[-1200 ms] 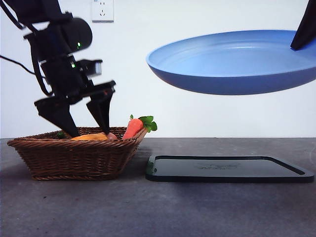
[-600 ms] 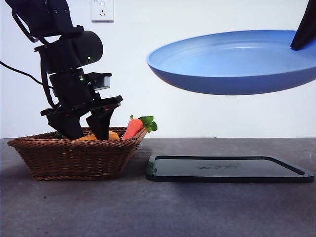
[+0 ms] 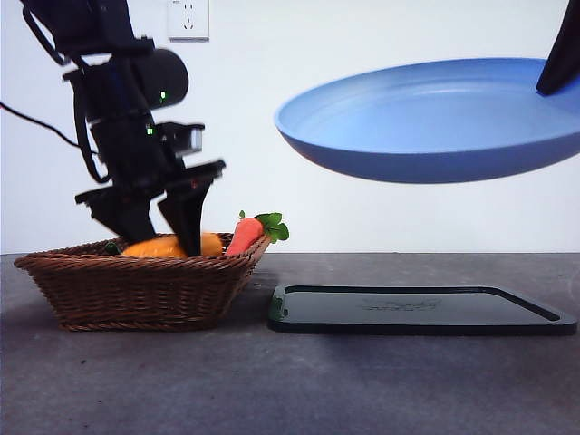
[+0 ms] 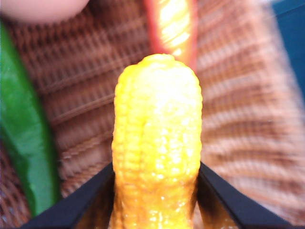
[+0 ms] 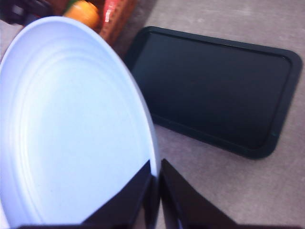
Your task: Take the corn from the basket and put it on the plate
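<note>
the flat black rectangular tray (image 3: 421, 310) lies nearest on the grey tabletop (image 3: 290, 381), the shallow brown woven wicker basket (image 3: 136, 281) at its 9 o'clock. inside the basket, the left hand (image 3: 159, 234) pinches the long orange-yellow corn cob (image 4: 157, 143) beside an orange carrot (image 3: 245, 234). the right hand (image 5: 156, 183) clamps the large round blue plate (image 3: 435, 118) by its rim, aloft above the tray.

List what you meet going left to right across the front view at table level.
Basket → corn gripped by the left gripper → carrot → black tray.
</note>
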Robot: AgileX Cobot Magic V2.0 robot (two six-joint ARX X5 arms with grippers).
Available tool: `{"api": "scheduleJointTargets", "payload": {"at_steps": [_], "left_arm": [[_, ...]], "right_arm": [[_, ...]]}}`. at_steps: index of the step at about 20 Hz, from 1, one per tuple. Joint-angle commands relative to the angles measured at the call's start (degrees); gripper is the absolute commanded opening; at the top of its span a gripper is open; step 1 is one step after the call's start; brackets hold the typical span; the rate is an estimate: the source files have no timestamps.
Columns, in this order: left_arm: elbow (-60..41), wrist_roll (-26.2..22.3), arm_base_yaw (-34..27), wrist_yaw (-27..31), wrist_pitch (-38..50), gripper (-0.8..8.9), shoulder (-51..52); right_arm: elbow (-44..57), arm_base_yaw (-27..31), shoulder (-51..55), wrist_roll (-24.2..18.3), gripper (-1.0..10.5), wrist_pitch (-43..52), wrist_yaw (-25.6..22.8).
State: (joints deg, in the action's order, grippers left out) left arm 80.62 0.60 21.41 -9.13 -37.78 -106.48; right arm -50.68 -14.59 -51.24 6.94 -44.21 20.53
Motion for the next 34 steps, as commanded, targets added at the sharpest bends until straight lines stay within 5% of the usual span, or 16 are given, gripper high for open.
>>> {"api": "scheduleJointTargets", "payload": {"at_steps": [1,10,19,25,34], "left_arm": [[2.97,0.66,0.24,-3.32,-0.22,1.79,3.82],[3.15,2.95,4.96,-22.1,-1.09,1.79,16.15],[3.1,-4.26,18.56,-14.12,-1.09,1.81,7.91],[3.1,-5.75,20.63,-9.14,-0.35,3.17,5.81],[3.28,-4.9,20.98,-9.11,-0.44,3.83,6.08]], "right_arm": [[-1.18,-0.15,-2.51,1.66,0.0,2.01,-0.07],[-1.18,-0.15,-18.78,6.62,0.0,14.21,2.19],[-1.18,-0.15,-22.88,11.08,0.0,19.71,6.8],[-1.18,-0.22,-22.88,11.13,0.0,19.58,9.2],[-1.18,-0.22,-22.91,11.08,0.0,19.34,9.22]]}}
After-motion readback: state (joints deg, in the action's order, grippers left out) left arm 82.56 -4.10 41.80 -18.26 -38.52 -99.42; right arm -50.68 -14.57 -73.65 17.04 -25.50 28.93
